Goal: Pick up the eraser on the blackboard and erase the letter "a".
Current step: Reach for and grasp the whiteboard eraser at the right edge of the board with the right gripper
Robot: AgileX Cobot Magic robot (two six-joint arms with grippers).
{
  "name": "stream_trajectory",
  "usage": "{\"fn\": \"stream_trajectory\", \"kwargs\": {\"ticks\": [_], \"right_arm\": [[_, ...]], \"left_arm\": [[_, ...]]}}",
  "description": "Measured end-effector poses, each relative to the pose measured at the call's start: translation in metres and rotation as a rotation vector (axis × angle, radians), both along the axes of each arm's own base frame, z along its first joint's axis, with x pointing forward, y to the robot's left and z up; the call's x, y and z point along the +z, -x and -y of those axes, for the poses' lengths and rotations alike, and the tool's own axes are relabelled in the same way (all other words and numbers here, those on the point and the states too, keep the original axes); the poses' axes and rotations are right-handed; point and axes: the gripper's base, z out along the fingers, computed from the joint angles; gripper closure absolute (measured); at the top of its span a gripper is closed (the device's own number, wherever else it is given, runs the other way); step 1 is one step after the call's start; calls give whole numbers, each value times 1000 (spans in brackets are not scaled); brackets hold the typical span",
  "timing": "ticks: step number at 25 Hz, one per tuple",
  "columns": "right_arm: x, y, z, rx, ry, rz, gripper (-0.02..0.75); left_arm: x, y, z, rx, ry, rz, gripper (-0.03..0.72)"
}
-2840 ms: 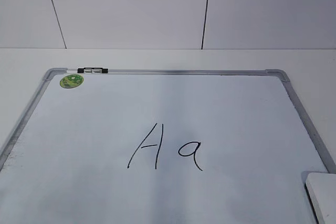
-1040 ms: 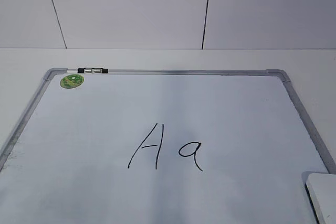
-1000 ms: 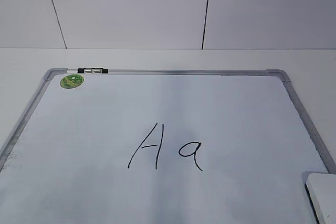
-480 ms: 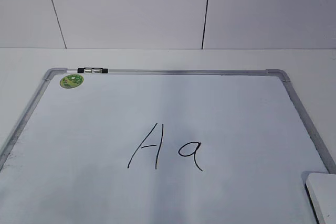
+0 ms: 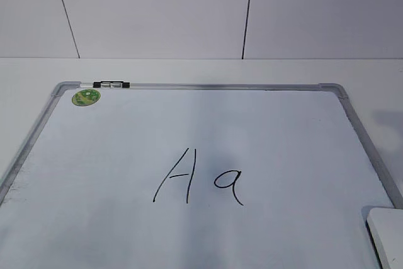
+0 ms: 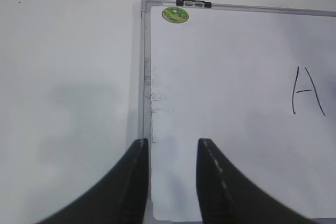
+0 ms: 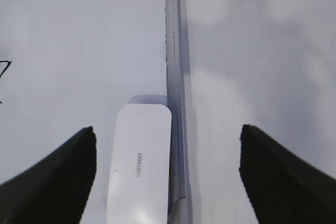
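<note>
The eraser (image 5: 387, 237) is a white rounded block lying in the near right corner of the blackboard (image 5: 220, 85), against its grey frame. The lowercase letter "a" (image 5: 228, 184) is written in black mid-board, right of a capital "A" (image 5: 176, 177). In the right wrist view my right gripper (image 7: 168, 128) hangs wide open above the eraser (image 7: 140, 161), which lies between the fingers, nearer the left one and untouched. My left gripper (image 6: 172, 142) is partly open and empty over the board's left frame (image 6: 145, 66). Neither gripper shows in the exterior view.
A round green sticker (image 5: 86, 97) and a black clip (image 5: 111, 84) sit at the board's far left corner. White table surrounds the board, with a panelled wall behind. The capital "A" (image 6: 307, 90) shows at the right of the left wrist view.
A faint shadow has appeared on the table to the right of the board. The board, both letters and the eraser have not moved.
</note>
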Motion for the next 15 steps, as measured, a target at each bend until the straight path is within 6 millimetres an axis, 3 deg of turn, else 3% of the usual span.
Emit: {"fn": "stream_trajectory", "kwargs": {"ticks": [10,15], "right_arm": [[-1,-69,-9,-5,-88,-313,70],[-2,-92,-13,-10,-134,-466,70]], "left_arm": [[0,0,0,0,0,0,453],[0,0,0,0,0,0,453]]}}
